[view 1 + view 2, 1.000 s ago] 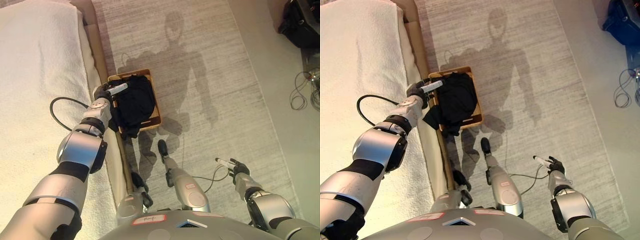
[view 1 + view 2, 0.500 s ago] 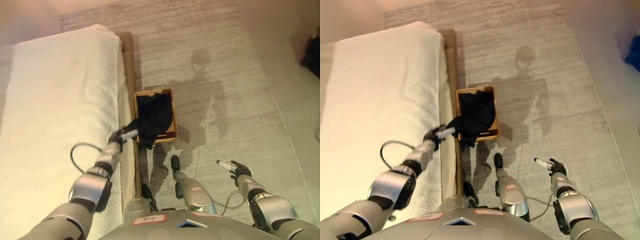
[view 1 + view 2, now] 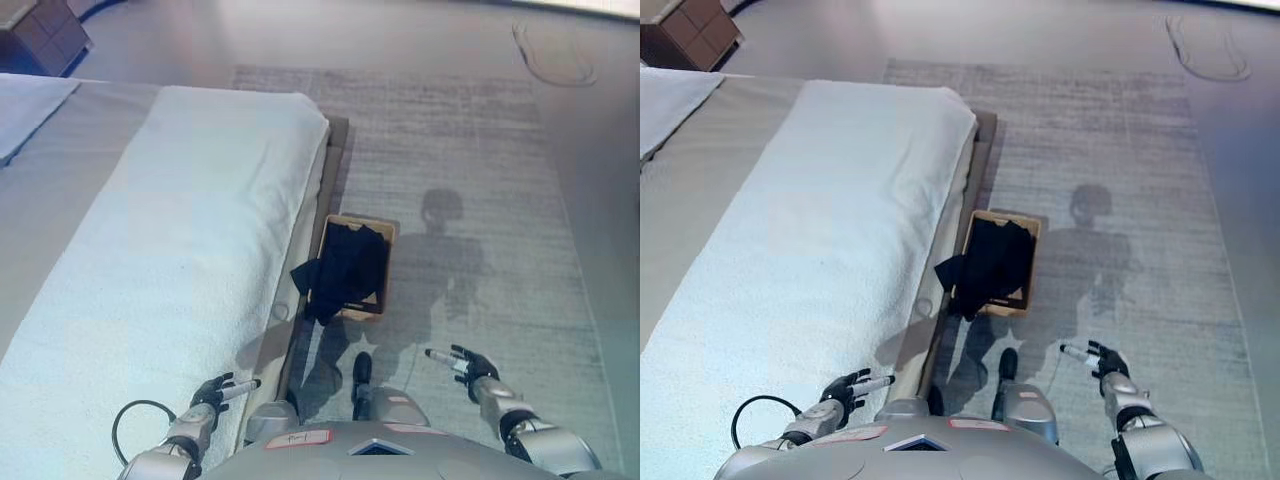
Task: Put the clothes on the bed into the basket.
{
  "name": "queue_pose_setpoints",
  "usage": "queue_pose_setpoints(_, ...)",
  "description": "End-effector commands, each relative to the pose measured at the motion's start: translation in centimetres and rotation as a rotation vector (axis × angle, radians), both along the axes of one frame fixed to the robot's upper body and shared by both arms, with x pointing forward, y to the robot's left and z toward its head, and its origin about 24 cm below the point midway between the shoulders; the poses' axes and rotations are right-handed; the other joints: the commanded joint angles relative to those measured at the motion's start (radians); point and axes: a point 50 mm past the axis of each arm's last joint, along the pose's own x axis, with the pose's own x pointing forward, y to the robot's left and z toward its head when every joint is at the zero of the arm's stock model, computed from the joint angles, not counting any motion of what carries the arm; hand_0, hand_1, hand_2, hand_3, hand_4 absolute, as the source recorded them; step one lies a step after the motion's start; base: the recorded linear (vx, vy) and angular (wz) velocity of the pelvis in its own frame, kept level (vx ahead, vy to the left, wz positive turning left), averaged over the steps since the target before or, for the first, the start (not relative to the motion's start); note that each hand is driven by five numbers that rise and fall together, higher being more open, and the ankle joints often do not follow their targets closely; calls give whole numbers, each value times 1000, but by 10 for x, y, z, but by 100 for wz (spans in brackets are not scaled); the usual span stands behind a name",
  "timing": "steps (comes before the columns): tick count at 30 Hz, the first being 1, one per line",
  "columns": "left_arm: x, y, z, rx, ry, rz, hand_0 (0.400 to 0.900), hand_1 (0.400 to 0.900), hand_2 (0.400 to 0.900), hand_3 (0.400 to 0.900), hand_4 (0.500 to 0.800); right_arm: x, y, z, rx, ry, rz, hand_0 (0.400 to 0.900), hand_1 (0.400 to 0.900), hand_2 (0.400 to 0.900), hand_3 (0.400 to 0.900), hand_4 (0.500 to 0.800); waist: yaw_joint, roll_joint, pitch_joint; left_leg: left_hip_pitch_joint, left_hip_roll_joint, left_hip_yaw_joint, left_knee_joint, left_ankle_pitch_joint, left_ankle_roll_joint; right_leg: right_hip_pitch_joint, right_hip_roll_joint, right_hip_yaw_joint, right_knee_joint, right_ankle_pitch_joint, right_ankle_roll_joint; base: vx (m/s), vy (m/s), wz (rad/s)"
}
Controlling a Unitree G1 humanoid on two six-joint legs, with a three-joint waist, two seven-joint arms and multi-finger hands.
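A black garment (image 3: 345, 270) lies in the wooden basket (image 3: 389, 268) on the rug beside the bed, with one part hanging over the basket's left rim (image 3: 952, 270). The bed (image 3: 170, 250) has a white cover and shows no clothes on it. My left hand (image 3: 215, 392) is low at the bed's near edge, fingers relaxed and holding nothing. My right hand (image 3: 463, 362) is over the rug at the lower right, open and empty. Both hands are well short of the basket.
A grey rug (image 3: 470, 170) runs along the bed's right side. A brown piece of furniture (image 3: 690, 35) stands at the top left corner. A cable loop (image 3: 550, 55) lies on the floor at the top right.
The camera has pulled back and up, so more of the bed now shows. My left hand has drawn away from the basket and garment, down to the bed's near edge. The garment stays in the basket.
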Motion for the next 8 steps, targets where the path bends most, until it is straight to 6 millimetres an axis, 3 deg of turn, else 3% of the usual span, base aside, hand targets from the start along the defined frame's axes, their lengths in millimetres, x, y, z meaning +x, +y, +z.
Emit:
queue_pose_setpoints(1, 24, 1, 6, 33, -83, -51, 900, 900, 900, 900, 800, 24, -6, 10, -50, -82, 85, 900, 900, 900, 900, 800, 1, 11, 6, -40, -52, -23, 4, 13, 11, 123, 58, 21, 38, -147, 26, -50, 42, 26)
queue_pose_setpoints(8, 12, -1, 2, 81, -32, -122, 900, 900, 900, 900, 800, 28, 27, 3, -7, -84, 228, 900, 900, 900, 900, 800, 29, -20, 16, -36, -66, -61, 4, 13, 22, 140, 44, -7, 37, -146, 35, -35, 27, 20)
